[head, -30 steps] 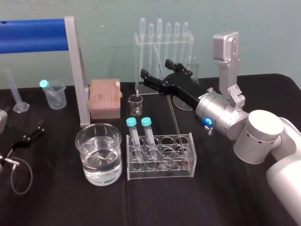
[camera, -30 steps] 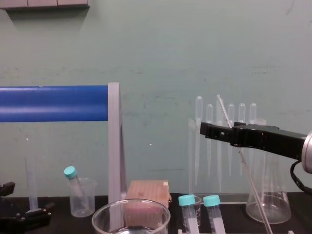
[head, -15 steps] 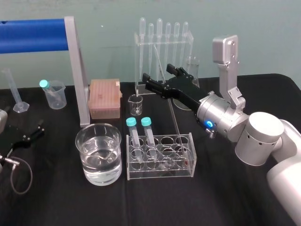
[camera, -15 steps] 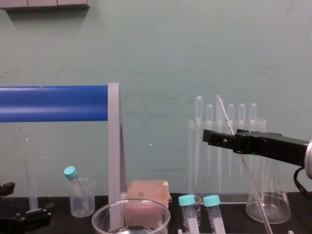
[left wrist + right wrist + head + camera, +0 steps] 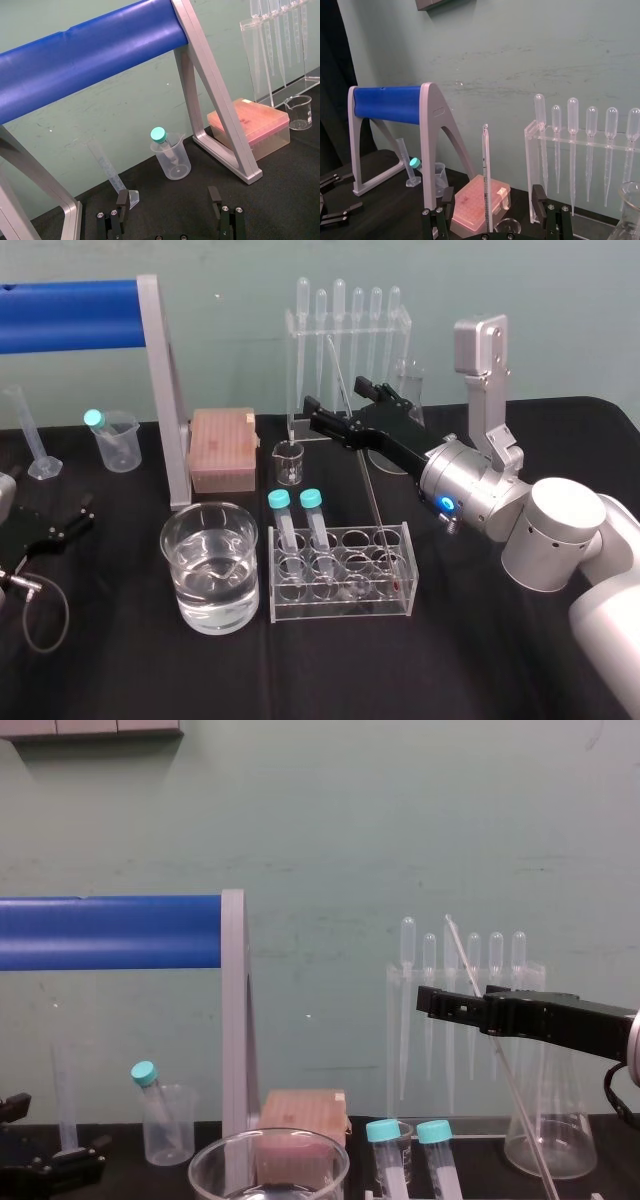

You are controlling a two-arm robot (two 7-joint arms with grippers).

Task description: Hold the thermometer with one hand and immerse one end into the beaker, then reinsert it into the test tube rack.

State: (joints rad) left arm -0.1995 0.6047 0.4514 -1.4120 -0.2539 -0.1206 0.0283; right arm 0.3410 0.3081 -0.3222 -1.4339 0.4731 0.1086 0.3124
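Note:
The thermometer (image 5: 372,495) is a thin clear rod that stands tilted in the right end of the clear test tube rack (image 5: 340,606). Its top leans toward the back. My right gripper (image 5: 340,400) hovers open around its upper part, one finger on each side, touching neither. In the right wrist view the thermometer (image 5: 486,180) rises midway between the spread fingers of the right gripper (image 5: 491,200). The chest view shows the right gripper (image 5: 450,1005) crossing the rod (image 5: 510,1085). The wide beaker (image 5: 175,540), half full of water, stands left of the rack. My left gripper (image 5: 168,197) rests open on the table at far left.
Two teal-capped tubes (image 5: 295,525) stand in the rack's left end. Behind are a pipette stand (image 5: 345,330), a small glass beaker (image 5: 289,462), a pink tip box (image 5: 224,448) and a conical flask (image 5: 550,1140). A blue-barred frame (image 5: 160,390), plastic beaker (image 5: 117,440) and measuring cylinder (image 5: 30,435) stand at left.
My right gripper has sunk a little and drawn slightly back toward the right, still open around the thermometer. The thermometer and the left arm have not moved.

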